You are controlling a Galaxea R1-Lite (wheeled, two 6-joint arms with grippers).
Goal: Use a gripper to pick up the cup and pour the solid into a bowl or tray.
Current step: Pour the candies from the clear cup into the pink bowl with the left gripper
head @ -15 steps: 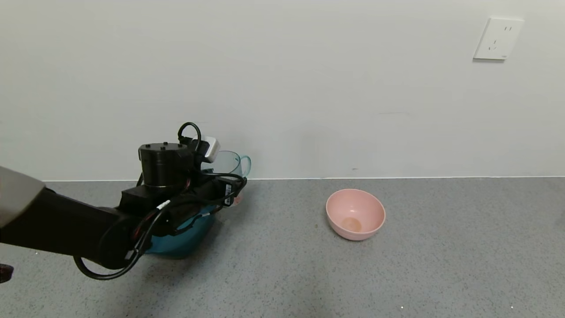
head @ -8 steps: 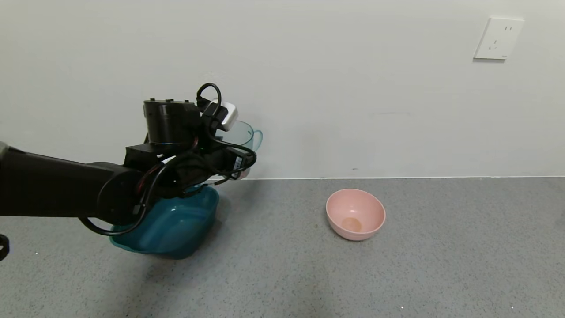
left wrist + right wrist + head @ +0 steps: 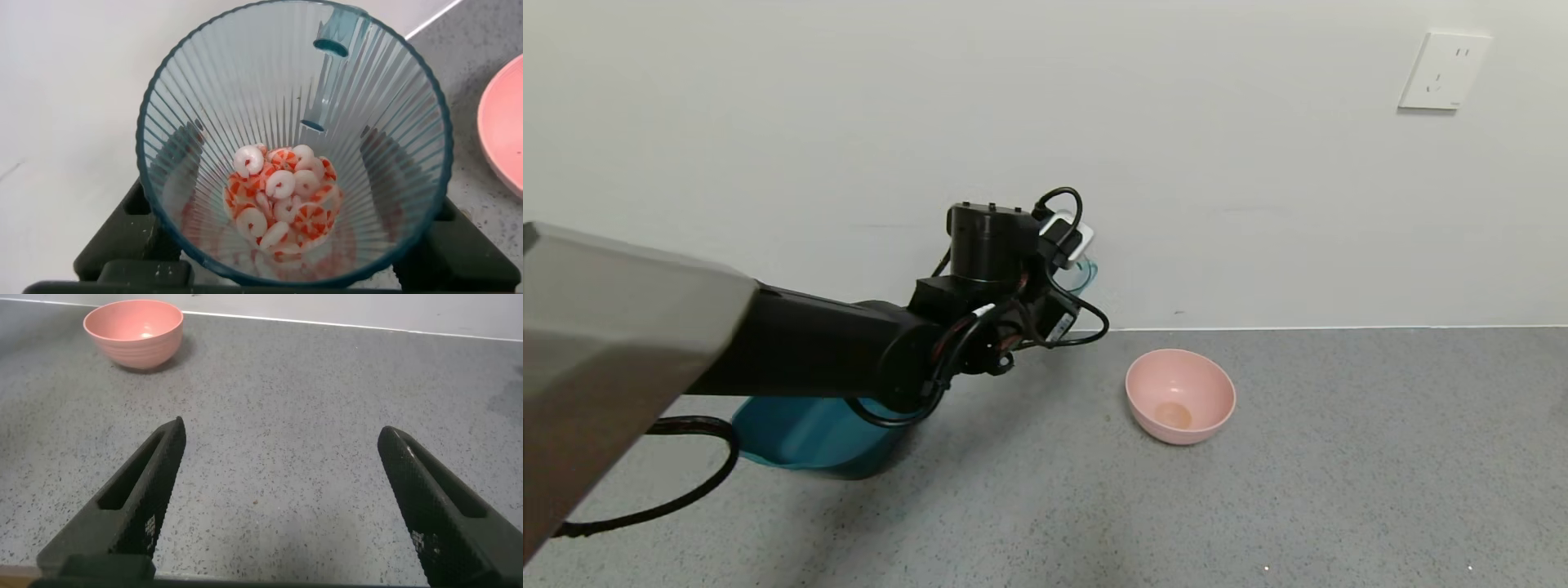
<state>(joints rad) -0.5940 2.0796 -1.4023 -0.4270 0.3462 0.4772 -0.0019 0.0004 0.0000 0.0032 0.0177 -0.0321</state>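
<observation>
Since earlier frame: cup [image 3: 294,147] carried up and rightward off teal tray [image 3: 800,433] toward pink bowl [image 3: 1180,396]. Cup now airborne near wall, at bowl's 10 o'clock, upright, handle away from wrist. Solid [image 3: 282,204]: small pink-white rings heaped at cup bottom. Judged handling: light, thin ribbed plastic, slightly flexible, slippery; grip lower ribbed body, moderate force. Left gripper [image 3: 286,261] clamped across cup base, arm extended forward, wrist level. Right gripper [image 3: 282,498] parked low over table, fingers wide apart, empty.
</observation>
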